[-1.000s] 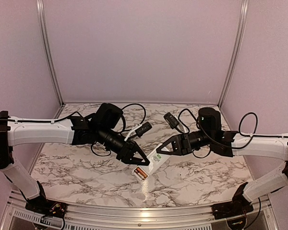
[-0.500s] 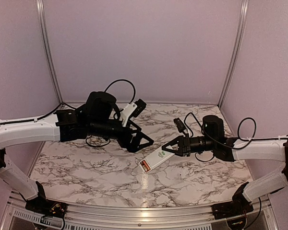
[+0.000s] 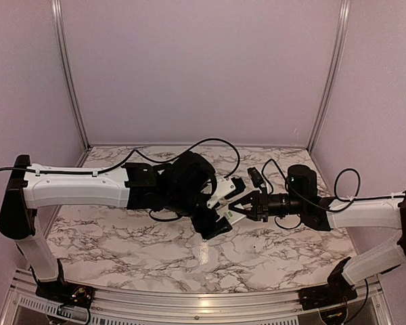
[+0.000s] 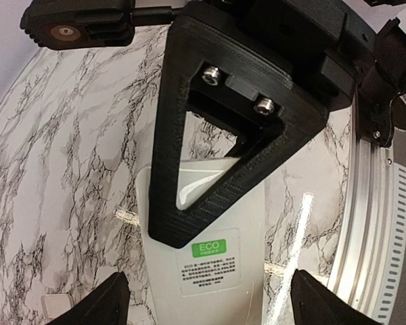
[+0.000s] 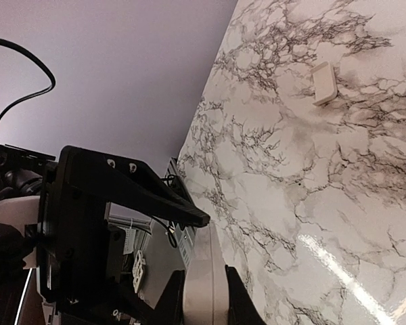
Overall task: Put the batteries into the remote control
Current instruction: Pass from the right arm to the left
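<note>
The middle of the worktop (image 3: 122, 237) is crowded. The left pincer (image 4: 210, 301) hangs with its fingers wide apart over the remote control (image 4: 254, 230). The right pincer (image 5: 203, 298), clamped on the remote's edge, meets it head-on, so nothing can pass between them. The left arm (image 3: 81, 189) bars the left side, with cables (image 3: 210, 140) looping above it. A small white cover (image 5: 323, 82) lies well apart from the pincers on bare marble. The worktop's near strip and back corners are open.

The remote control (image 4: 210, 271) runs off the left wrist view's bottom edge, its green label reading "ECO".
</note>
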`<state>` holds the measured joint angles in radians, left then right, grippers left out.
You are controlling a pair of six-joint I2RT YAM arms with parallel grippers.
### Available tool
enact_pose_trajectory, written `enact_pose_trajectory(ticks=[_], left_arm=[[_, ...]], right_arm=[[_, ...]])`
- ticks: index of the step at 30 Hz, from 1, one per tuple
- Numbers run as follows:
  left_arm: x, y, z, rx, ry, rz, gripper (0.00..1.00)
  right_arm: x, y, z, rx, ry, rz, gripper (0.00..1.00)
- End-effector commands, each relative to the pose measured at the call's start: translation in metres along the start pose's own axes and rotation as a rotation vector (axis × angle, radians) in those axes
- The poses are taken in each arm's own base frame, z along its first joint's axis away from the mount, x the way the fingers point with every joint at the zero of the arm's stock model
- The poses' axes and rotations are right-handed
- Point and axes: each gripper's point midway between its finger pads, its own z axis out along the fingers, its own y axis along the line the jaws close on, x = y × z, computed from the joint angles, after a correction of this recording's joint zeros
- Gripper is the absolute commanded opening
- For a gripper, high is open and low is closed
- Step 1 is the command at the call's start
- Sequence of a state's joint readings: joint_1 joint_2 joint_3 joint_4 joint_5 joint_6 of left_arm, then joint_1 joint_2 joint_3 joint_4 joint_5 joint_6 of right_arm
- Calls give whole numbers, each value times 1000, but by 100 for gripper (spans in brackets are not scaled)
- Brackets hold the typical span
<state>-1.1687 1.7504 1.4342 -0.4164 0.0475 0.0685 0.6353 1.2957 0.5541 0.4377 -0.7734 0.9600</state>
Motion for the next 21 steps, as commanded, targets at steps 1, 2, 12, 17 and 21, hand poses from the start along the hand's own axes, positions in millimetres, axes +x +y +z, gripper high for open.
enact_pose_trajectory(ticks=[1, 2, 12, 17, 21], left_arm=[[2, 7, 6, -75, 55, 81, 82], [2, 8, 8, -86, 58, 85, 80], [6, 9, 24, -100, 108, 123, 62], [12, 10, 31, -100, 141, 135, 62], [13, 12, 34, -111, 154, 127, 71]], right_arm=[[-10, 10, -3, -28, -39, -18, 0], [-10, 9, -2, -27, -39, -18, 0], [-7, 6, -2, -28, -33, -10, 0], [-6, 5, -1, -28, -29, -12, 0], [-6, 3, -2, -21, -32, -9, 0]])
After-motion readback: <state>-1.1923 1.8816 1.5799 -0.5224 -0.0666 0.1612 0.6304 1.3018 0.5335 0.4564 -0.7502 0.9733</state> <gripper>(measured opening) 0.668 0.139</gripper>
